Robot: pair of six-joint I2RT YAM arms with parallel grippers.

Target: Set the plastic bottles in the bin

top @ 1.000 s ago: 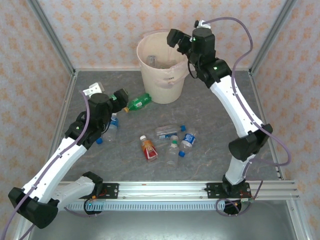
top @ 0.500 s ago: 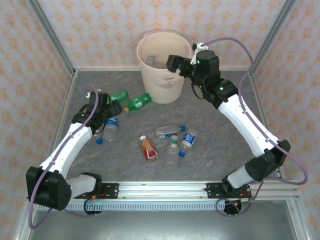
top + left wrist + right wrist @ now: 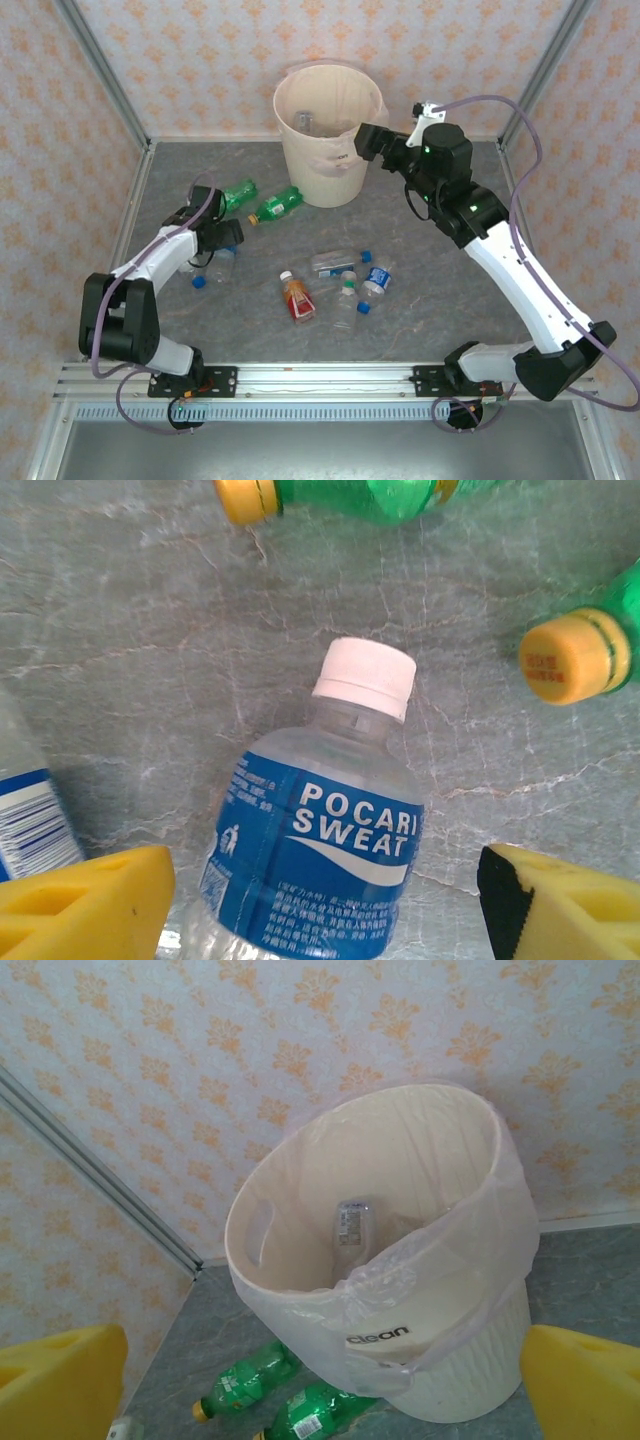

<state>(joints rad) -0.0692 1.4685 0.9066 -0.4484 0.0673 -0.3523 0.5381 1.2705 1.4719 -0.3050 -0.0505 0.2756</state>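
Two yellow fingers (image 3: 90, 905) of the left gripper (image 3: 325, 880) stood one on each side of the Pocari Sweat bottle (image 3: 330, 810), which lay on the grey table (image 3: 120, 630) at the left. The jaws were open with a gap on both sides, and they held nothing. To do this grasp well, the fingers probably needed to close across the labelled body and not the neck, well centred, because a round bottle lying down could roll or slip out. Care was also needed with the neighbour bottle (image 3: 30, 820) just beside one finger, so that it was not pinched together with the first.

Counted from near to far: one red-orange bottle (image 3: 297, 297), three clear bottles (image 3: 375, 278) close to it as far as could be told, two beside the left gripper, two green bottles (image 3: 278, 203) with yellow caps, then one bin (image 3: 330, 170) with one clear bottle (image 3: 350, 1222) seen inside. The right gripper (image 3: 362, 140) hung just beside the bin's rim, wide open and empty.
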